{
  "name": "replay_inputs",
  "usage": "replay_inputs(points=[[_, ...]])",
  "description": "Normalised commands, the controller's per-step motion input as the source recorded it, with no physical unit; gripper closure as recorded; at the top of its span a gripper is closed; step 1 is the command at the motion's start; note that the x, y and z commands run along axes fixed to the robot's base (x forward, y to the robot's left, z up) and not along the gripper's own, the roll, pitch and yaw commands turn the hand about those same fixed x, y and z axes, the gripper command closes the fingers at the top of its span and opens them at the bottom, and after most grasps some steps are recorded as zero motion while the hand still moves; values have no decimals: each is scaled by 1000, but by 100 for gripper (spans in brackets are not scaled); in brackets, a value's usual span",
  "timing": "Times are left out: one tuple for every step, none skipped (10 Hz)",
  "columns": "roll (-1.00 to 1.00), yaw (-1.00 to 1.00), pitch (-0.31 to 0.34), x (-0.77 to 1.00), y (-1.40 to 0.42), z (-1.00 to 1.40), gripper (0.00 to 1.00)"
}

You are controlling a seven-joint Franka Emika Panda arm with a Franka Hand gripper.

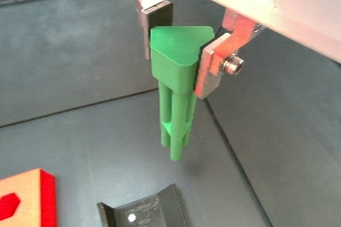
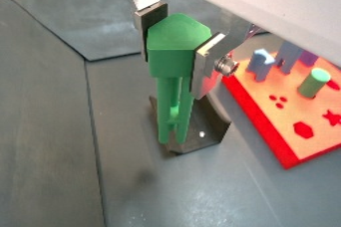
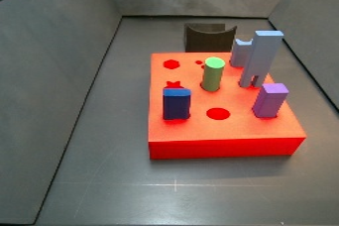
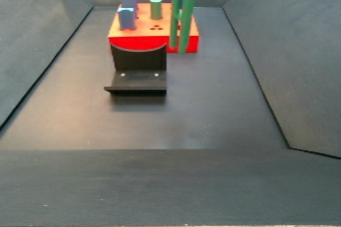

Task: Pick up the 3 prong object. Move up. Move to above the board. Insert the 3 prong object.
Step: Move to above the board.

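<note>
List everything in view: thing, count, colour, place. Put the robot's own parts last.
3 prong object: one, green, clamped in the pincer, lifted off the floor.
Board: one, red, flat on the floor; bare shaped holes in its top.
Cylinder peg: one, green, upright in the board.
Tall pegs: two, grey-blue, at the board's edge.
Block peg: one, dark blue, in the board.
Block peg: one, purple, in the board.
Fixture: one, dark, on the floor beside the board.
Pincer: one, silver fingers with dark pads, above the floor, not over the board.
</note>
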Motion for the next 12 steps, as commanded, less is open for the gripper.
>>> replay_inputs(points=[[84, 27, 108, 60, -53, 745, 100], [83, 27, 103, 35, -37, 593, 100], [84, 29, 100, 20, -26, 384, 100], [81, 28, 101, 15, -20, 226, 100], [97, -1000, 169, -65, -1000, 23, 100], [102, -1000, 161, -64, -1000, 16, 100], [116, -1000, 143, -71, -1000, 20, 100], [76, -1000, 119, -75, -1000, 19, 100], [75, -1000, 117, -75, -1000, 20, 100], [76, -842, 107, -75, -1000, 22, 100], [37, -600, 82, -78, -1000, 23, 100], [14, -307, 43, -79, -1000, 26, 100]])
